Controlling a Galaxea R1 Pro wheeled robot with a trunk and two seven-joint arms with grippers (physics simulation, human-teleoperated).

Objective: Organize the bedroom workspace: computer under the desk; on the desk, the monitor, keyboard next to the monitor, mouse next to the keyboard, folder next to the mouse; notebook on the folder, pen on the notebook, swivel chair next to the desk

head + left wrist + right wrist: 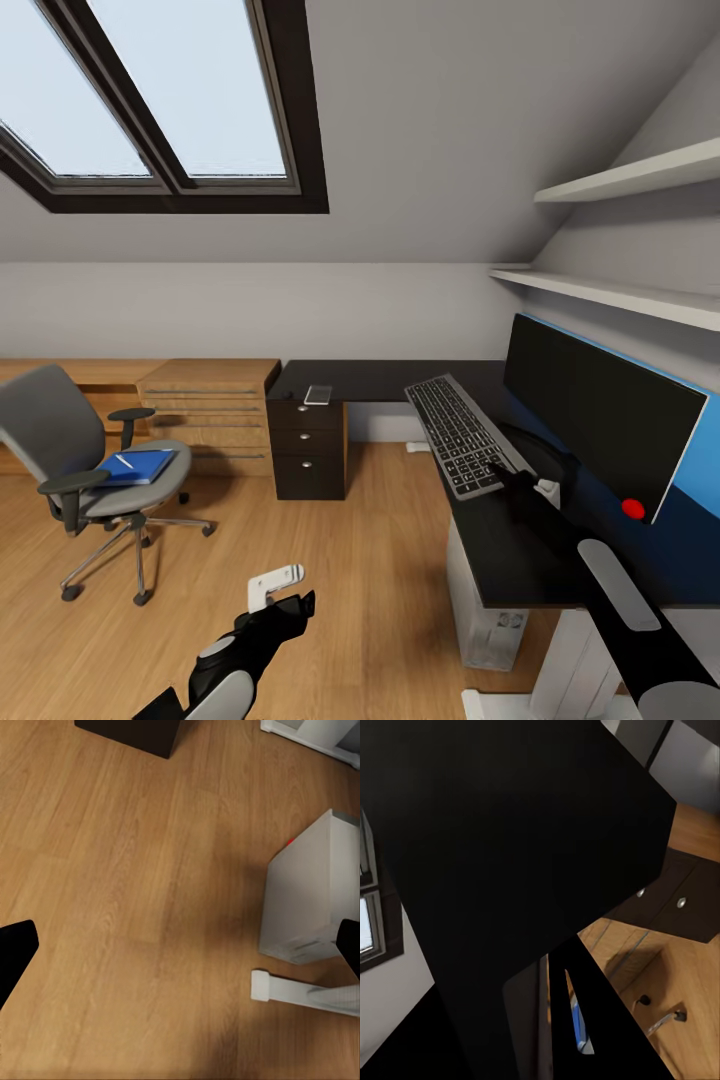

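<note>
The keyboard (458, 435) hangs tilted over the black desk (380, 378), its near end in my right gripper (507, 478), which is shut on it. Behind it, the monitor (600, 410) stands on the desk. The pale computer (490, 615) (315, 892) stands on the floor under the desk. At the left, the swivel chair (60, 440) carries the blue folder (140, 467) with the pen (125, 461) lying on it. A small thin grey notebook (318, 394) lies on the desk above the drawers. My left gripper (285, 598) (187, 945) hangs open over bare floor. The mouse is hidden.
A light-wood drawer chest (210, 410) stands between the chair and the black drawer unit (308, 450). Two white shelves (640, 175) run above the monitor. A white desk foot (300, 991) lies beside the computer. Open wood floor (360, 560) lies between chair and desk.
</note>
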